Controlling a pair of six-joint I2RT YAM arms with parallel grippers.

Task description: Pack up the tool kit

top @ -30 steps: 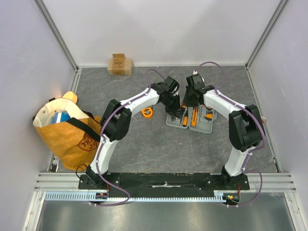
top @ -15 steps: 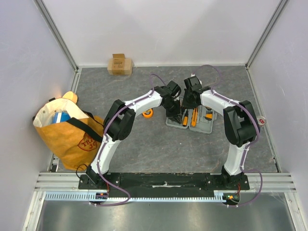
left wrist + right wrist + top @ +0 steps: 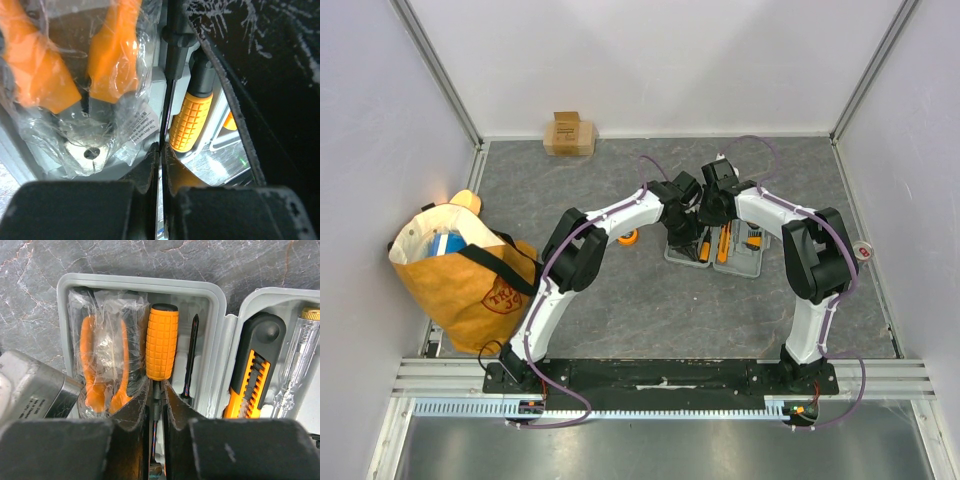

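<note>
The grey tool kit case point(image 3: 752, 268) lies open mid-table, with both grippers down inside its left half point(image 3: 65, 290). An orange-handled screwdriver point(image 3: 161, 342) lies beside plastic-wrapped pliers point(image 3: 102, 360). My right gripper point(image 3: 156, 382) is shut on the screwdriver's black neck just below the handle. My left gripper point(image 3: 161, 146) is shut on a thin black shaft point(image 3: 167, 100) that runs down from that neck, with the pliers point(image 3: 110, 50) to its left. In the top view the left gripper point(image 3: 692, 240) and right gripper point(image 3: 712, 222) almost touch. An orange tape measure point(image 3: 628, 237) lies left of the case.
A second orange gridded handle point(image 3: 189, 120) lies right of the shaft. The other case half holds a utility knife point(image 3: 252, 375) and a clear tester screwdriver point(image 3: 300, 355). A yellow-orange bag point(image 3: 460, 280) stands at the left. A cardboard box point(image 3: 570, 133) sits by the back wall.
My left arm has moved down into the case and its jaws have closed. My right gripper's jaws have narrowed onto the screwdriver's neck.
</note>
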